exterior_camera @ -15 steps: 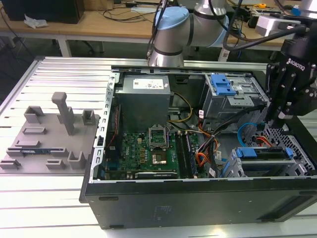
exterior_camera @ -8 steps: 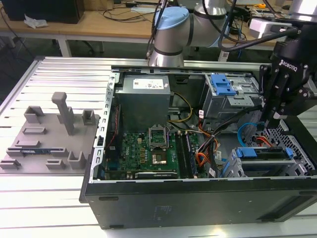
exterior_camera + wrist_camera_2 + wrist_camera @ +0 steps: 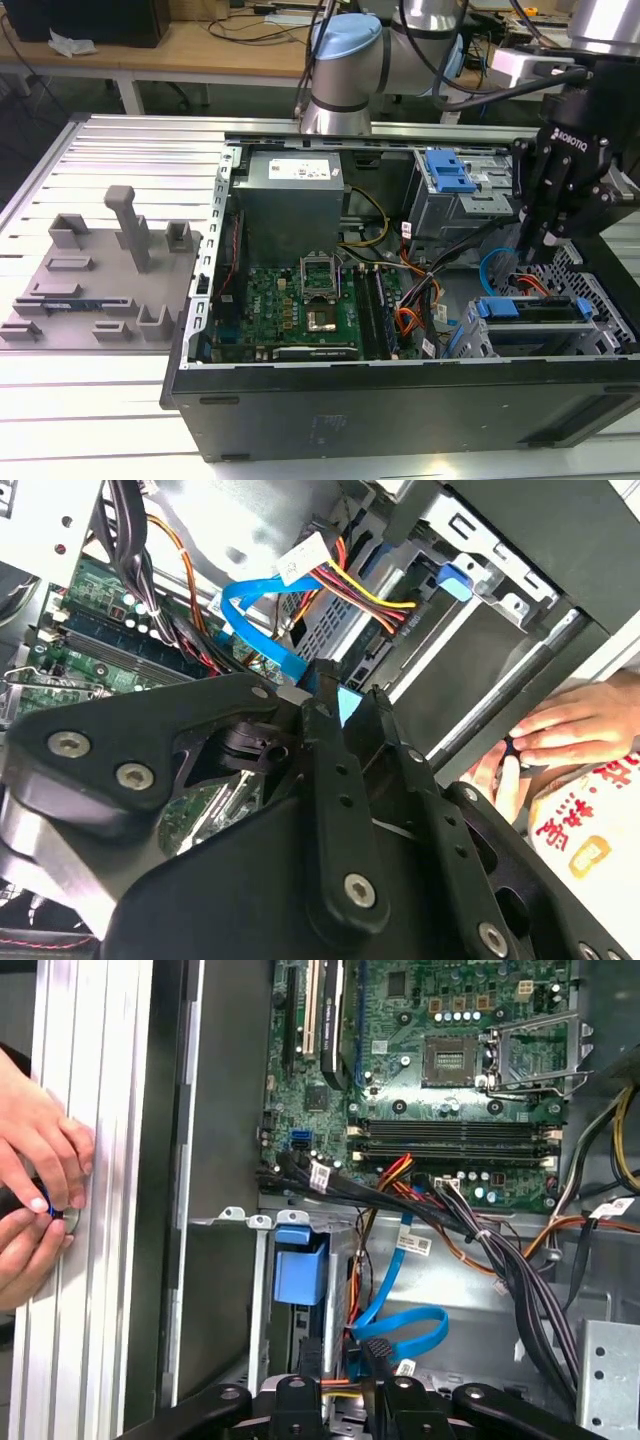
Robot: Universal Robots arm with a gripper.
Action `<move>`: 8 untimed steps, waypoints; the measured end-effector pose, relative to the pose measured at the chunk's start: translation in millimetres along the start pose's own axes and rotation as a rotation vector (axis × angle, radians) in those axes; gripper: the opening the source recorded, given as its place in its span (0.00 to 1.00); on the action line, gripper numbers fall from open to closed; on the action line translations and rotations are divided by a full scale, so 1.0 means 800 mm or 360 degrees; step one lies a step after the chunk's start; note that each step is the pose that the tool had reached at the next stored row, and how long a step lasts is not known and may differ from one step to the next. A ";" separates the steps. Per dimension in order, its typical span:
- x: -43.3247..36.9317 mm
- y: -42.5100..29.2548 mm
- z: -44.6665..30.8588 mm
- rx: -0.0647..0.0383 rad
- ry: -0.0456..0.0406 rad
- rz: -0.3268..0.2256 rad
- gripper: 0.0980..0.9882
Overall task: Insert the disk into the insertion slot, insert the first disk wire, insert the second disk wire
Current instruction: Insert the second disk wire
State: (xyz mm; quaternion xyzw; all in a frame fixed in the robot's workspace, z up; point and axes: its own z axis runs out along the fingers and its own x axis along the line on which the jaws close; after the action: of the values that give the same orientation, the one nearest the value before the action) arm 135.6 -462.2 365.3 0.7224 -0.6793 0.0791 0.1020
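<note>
Exterior view: hanging the claw (image 3: 545, 240) low over the insertion slot (image 3: 603, 300) at the exterior view's right end of the open computer case (image 3: 400, 405), itself lying on the slatted counter (image 3: 100, 400). Showing the disk (image 3: 525, 308) in its blue carrier already lying in the slot, so judging step one as done. Looping the second disk wire (image 3: 488, 272) just beside the claw.

Second wrist view: showing the close detail that the exterior view is hiding. Holding the claw fingers (image 3: 330, 760) part open near the dark end connector (image 3: 322, 672) of the light-blue cable, and so not yet pinching it, off the disk. Running the first disk wire (image 3: 370, 588) toward the cage; not telling whether it is plugged in. Showing a person's hands beyond the case edge.

First wrist view: adding the motherboard (image 3: 450, 1110) and the full loop of the blue cable near the fingertips. Judging the second wire as not yet seated.
</note>
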 end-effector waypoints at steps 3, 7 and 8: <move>-0.003 0.0001 0.0025 0.0012 0.0004 -0.0033 0.23; -0.004 0.0007 0.0031 0.0019 0.0007 -0.0051 0.23; -0.004 0.0007 0.0031 0.0019 0.0009 -0.0051 0.23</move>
State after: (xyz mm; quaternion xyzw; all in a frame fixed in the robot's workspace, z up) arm 134.7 -459.5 362.1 0.7336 -0.6669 0.0837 0.1007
